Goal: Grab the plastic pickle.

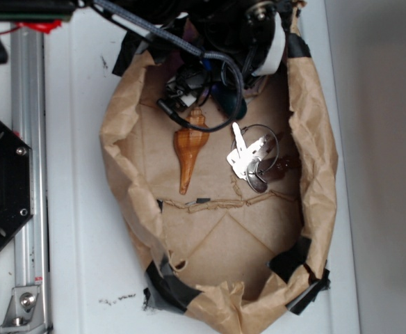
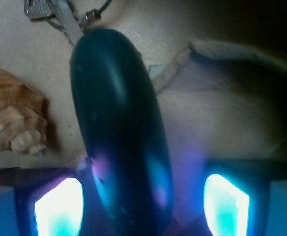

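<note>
Pickle (image 2: 121, 132) is lying in the paper bag (image 1: 130, 188) beside the shell (image 2: 15, 120), between the gripper's (image 2: 141, 201) wide-open jaws. Approach is looking done; closing and lifting are remaining.

Bag (image 1: 314, 146): we find shell (image 1: 189, 149) left, keys (image 1: 252, 160) right.
Pickle (image 2: 121, 132): we see it between gripper (image 2: 141, 201) fingers, beside shell.

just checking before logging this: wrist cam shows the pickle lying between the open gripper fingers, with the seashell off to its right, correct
Not quite. In the wrist view the seashell lies to the left of the plastic pickle, not its right. The rest holds: the pickle runs between the fingers of the open gripper, with a gap visible on the right side.
</note>
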You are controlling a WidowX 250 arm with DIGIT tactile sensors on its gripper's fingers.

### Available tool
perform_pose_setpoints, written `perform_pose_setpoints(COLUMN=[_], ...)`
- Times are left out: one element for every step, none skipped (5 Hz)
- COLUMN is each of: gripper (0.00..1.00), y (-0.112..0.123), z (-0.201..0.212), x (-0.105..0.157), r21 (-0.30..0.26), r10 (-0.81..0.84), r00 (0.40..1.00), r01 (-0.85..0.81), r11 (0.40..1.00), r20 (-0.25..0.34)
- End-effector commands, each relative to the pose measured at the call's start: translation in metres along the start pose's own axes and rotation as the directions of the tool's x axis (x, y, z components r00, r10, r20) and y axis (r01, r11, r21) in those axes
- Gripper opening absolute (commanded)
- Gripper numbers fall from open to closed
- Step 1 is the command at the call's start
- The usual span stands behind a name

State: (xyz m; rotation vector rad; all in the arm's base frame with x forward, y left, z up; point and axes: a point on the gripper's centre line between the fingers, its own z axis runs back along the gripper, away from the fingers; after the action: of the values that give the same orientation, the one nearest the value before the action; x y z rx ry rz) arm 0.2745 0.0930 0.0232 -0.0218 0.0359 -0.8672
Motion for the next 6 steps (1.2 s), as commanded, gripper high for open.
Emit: perform_pose_setpoints(gripper=[0.0,0.0,0.0,0.0,0.0,0.0], y=[-0.024,-0.025,-0.023,-0.025,-0.031,-0.051], z=[0.001,0.002,0.002,0.013,0.028,0.073], x=[0.033,0.035,0.035,0.034,0.036,0.035], r21=[-0.031,-0.029,-0.019,0.01,0.05,0.097], r10=[-0.175,-0.156,-0.139,-0.099,-0.072,0.024], r00=[0.984,0.986,0.989,0.995,0.995,0.973], r01=[0.176,0.158,0.14,0.099,0.069,-0.047], r11=[0.984,0.987,0.99,0.995,0.996,0.994], r20=[0.035,0.06,0.047,0.028,0.064,0.228])
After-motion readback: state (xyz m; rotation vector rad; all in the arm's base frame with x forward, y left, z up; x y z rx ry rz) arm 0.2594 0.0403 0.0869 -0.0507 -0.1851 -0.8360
